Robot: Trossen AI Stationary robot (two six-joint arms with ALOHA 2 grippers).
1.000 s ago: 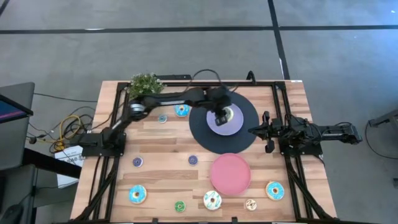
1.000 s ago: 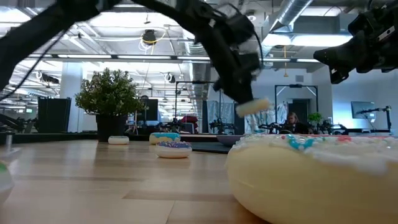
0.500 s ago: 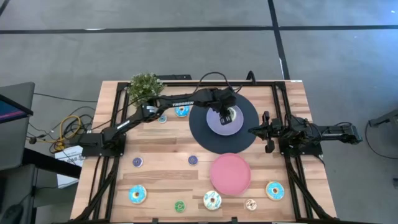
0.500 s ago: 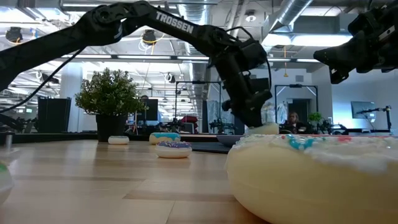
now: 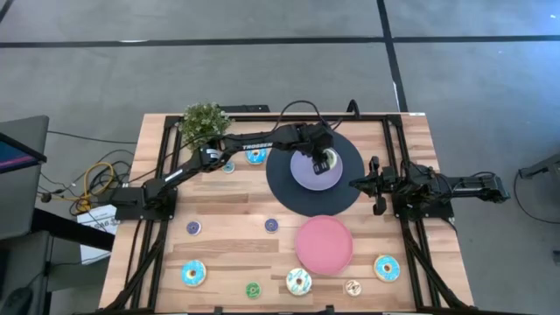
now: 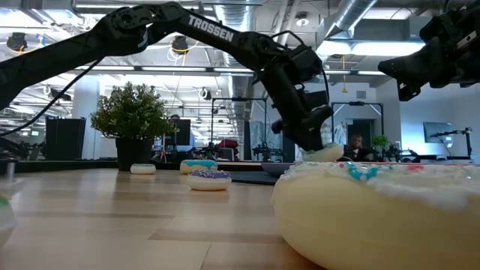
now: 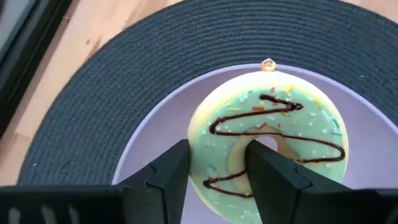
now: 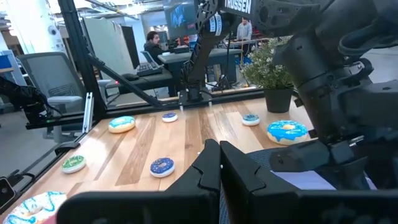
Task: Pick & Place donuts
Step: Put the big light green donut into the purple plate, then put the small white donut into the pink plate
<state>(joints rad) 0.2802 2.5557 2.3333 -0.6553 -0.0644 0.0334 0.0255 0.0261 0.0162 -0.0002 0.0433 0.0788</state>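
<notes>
You've got the left claw (image 7: 214,171) pinched on the green donut's (image 7: 273,140) ring, one finger in its hole, donut sitting on the lavender plate (image 5: 308,174) atop the black disc (image 5: 284,188). Right claw (image 8: 219,168) is closed, empty, parked by the table's (image 5: 227,210) right edge. Pink plate (image 5: 324,244), plant (image 5: 205,120), other donuts scattered nearby; workshop w/ people behind.

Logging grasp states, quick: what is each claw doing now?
Left claw: shut on the green-iced donut, over the lavender plate.
Right claw: shut, empty.
</notes>
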